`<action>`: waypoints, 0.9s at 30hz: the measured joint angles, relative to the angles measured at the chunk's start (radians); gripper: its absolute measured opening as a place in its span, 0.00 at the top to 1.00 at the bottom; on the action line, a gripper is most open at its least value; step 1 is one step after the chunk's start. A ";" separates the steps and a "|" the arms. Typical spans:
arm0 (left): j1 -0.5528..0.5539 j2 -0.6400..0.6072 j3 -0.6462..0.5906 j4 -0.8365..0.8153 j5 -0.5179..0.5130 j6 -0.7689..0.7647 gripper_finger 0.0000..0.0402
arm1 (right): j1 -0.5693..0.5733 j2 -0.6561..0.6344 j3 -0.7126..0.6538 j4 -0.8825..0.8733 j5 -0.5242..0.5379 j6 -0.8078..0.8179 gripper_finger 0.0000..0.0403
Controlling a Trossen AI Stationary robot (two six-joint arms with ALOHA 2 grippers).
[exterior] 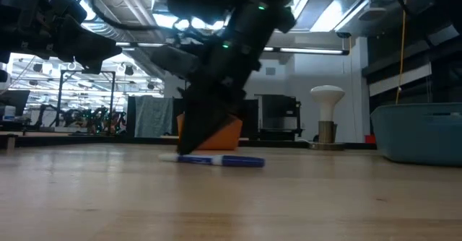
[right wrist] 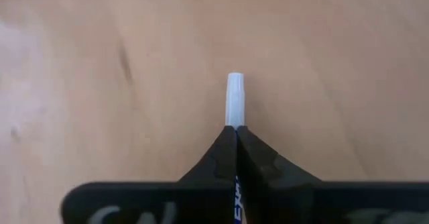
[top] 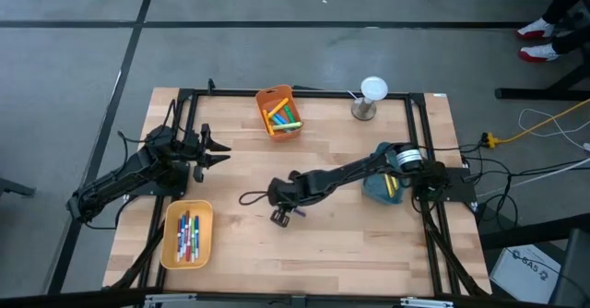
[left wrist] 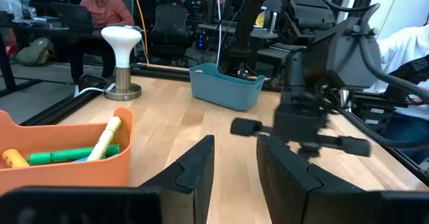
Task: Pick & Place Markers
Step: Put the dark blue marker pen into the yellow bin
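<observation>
Orange bin (top: 279, 111) at table (top: 341, 243) back centre, markers inside; lamp (top: 371, 97) right of it. Yellow bin (top: 187, 235) front left, holding markers. Teal bin (top: 382, 186) right. Marker (exterior: 216, 160) on table centre, under right gripper (top: 249, 197).

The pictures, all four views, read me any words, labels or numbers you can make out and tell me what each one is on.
"EX": white letters on the blue marker, cut off between the right gripper fingers closed on it.
"SAS", roughly: print on a white box on the floor by the table; too small to be sure.
Markers in the yellow bin and orange bin: labels too small to read.
The left gripper, open: no text.
</observation>
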 joint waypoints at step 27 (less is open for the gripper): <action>0.000 0.000 0.000 0.000 0.000 0.000 0.73 | -0.031 0.061 0.403 -0.515 -0.061 -0.222 0.53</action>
